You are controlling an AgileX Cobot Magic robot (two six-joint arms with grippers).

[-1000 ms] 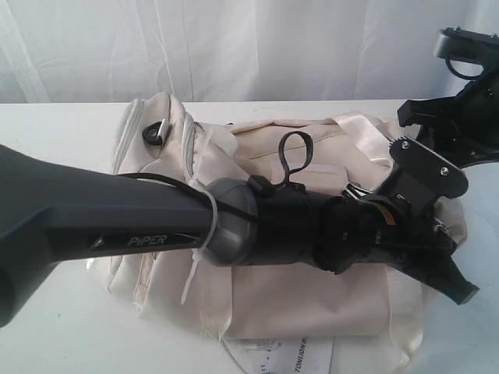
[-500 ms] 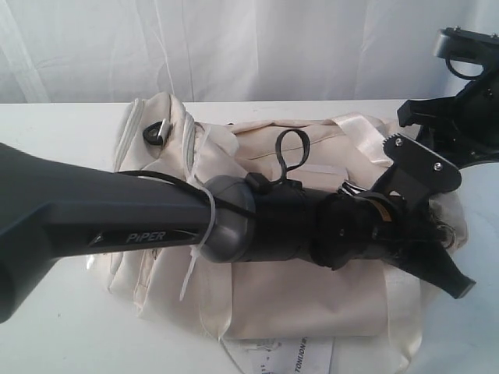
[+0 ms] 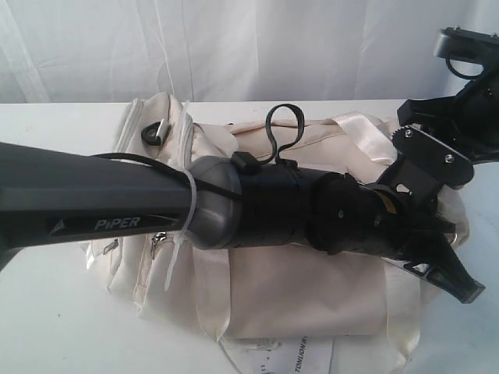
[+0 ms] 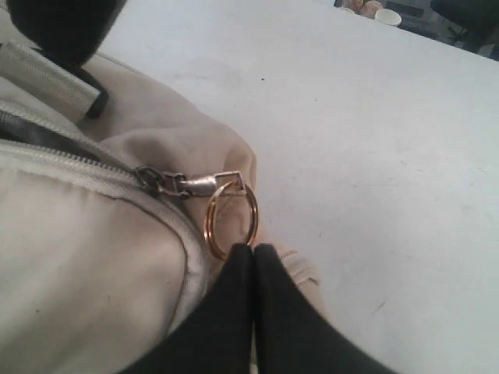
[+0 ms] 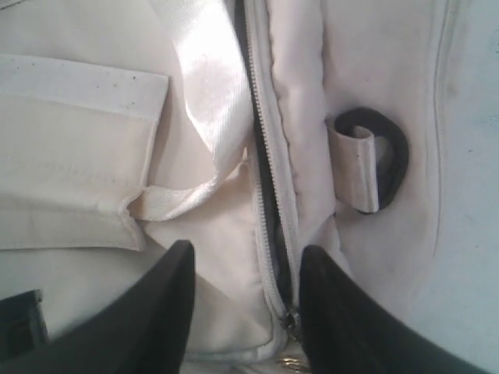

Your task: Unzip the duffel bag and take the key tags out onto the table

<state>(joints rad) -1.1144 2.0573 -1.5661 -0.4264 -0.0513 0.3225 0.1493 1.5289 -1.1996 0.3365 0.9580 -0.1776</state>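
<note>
The cream duffel bag (image 3: 304, 296) lies on the white table (image 3: 54, 327). My left arm reaches across it to its right end, where my left gripper (image 3: 465, 291) sits low. In the left wrist view that gripper (image 4: 253, 249) is shut on the gold ring (image 4: 231, 218) of the grey zipper's pull (image 4: 204, 184). My right gripper (image 3: 417, 117) hovers over the same end of the bag. In the right wrist view it (image 5: 245, 261) stands open above the zipper (image 5: 269, 202), which shows a narrow dark gap. The key tags are hidden.
A white printed paper hang-tag (image 3: 281, 354) lies at the bag's front edge. A black ring (image 5: 382, 160) and a satin strap (image 5: 207, 86) lie beside the zipper. A white curtain (image 3: 249, 47) hangs behind. Bare table (image 4: 374, 117) stretches beyond the bag's end.
My left forearm has risen and its wrist has drawn slightly left, while the gripper stays at the bag's right end. The right arm has not moved.
</note>
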